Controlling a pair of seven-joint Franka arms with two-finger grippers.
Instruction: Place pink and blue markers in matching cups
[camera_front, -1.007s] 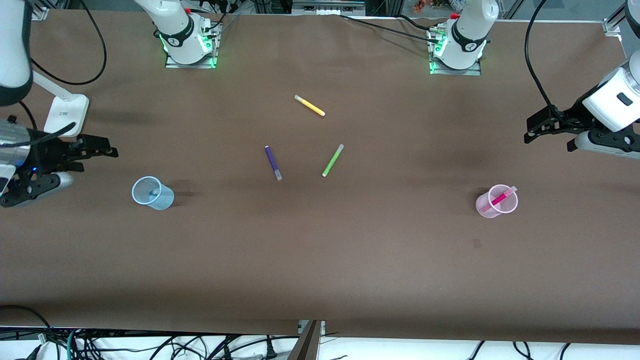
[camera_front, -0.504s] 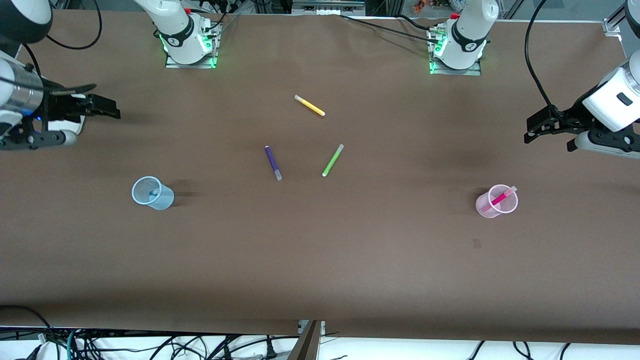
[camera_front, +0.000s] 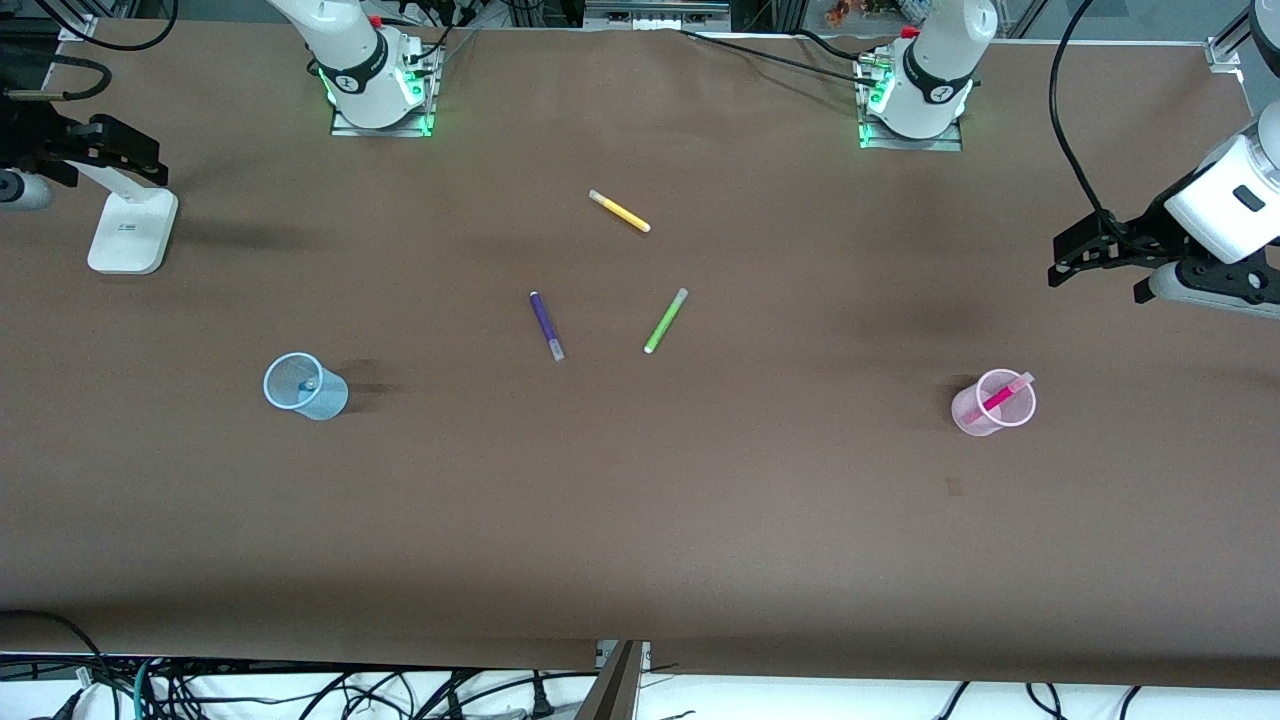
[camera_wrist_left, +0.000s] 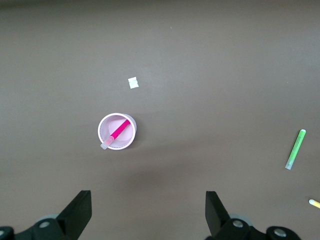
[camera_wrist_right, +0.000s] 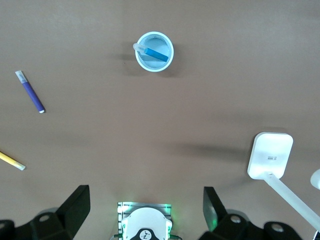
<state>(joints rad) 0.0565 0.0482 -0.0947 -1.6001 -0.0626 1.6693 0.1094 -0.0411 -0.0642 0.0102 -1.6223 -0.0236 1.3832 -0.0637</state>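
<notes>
The pink marker (camera_front: 997, 398) stands tilted inside the pink cup (camera_front: 975, 418), its pale cap resting on the rim, at about four o'clock on the brown tabletop (camera_front: 640, 520) as the front camera shows it. The blue marker (camera_wrist_right: 156, 53) leans inside the blue cup (camera_front: 325, 402), which sits at about eight o'clock toward the right arm's end. Between the two cups, around the middle, three loose markers lie flat and well apart from each other: a purple marker (camera_front: 546, 325), a green marker (camera_front: 665, 320) beside it, and a yellow marker (camera_front: 619, 211) farther from the front camera than both. The left hand (camera_front: 1095, 258) hangs in the air over the tabletop's edge at about three o'clock, its two fingers (camera_wrist_left: 75, 212) spread wide apart with nothing between them; its wrist view looks down on the pink cup and a small white scrap (camera_wrist_left: 133, 82) lying near it. The right hand (camera_front: 95, 150) hovers at about ten o'clock over a white stand (camera_front: 132, 232), its fingers (camera_wrist_right: 75, 205) likewise held wide apart and bare; its wrist view looks down on the blue cup, the purple marker and the stand's flat foot.
</notes>
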